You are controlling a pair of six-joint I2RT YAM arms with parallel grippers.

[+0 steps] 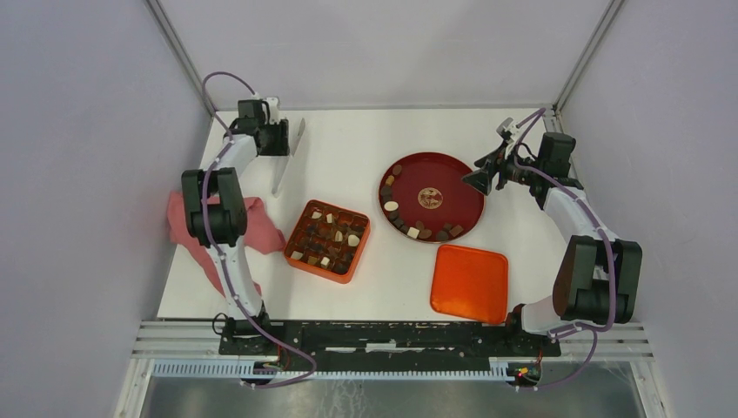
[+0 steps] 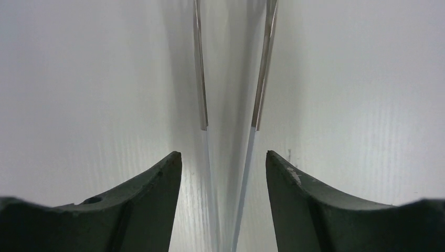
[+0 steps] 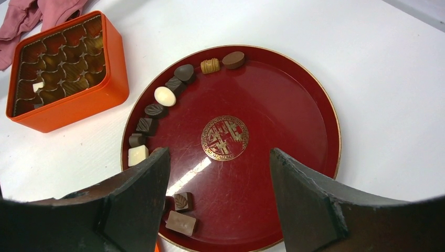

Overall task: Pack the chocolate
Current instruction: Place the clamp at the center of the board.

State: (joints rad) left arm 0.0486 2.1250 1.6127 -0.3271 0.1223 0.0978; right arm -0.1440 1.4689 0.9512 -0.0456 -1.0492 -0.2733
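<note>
The chocolate is split between two places. Several pieces (image 1: 409, 222) line the left and near rim of the round dark-red plate (image 1: 452, 174); the rest (image 1: 331, 237) sit in the orange compartmented box (image 1: 318, 270). In the right wrist view a cream oval piece (image 3: 165, 96) lies among brown ones on the plate (image 3: 294, 105), and two brown squares (image 3: 182, 212) lie by my left finger. My right gripper (image 3: 219, 157) hangs open over the plate's right side, empty. My left gripper (image 1: 291, 142) is open at the far left of the table, straddling a pair of tongs (image 2: 202, 79) without touching them.
An orange lid (image 1: 470, 281) lies near the front, right of the box. A pink cloth (image 1: 261, 228) is bunched at the table's left edge beside the left arm. The tongs (image 1: 281, 172) rest on the table, pointing toward the near side. Grey walls enclose the table.
</note>
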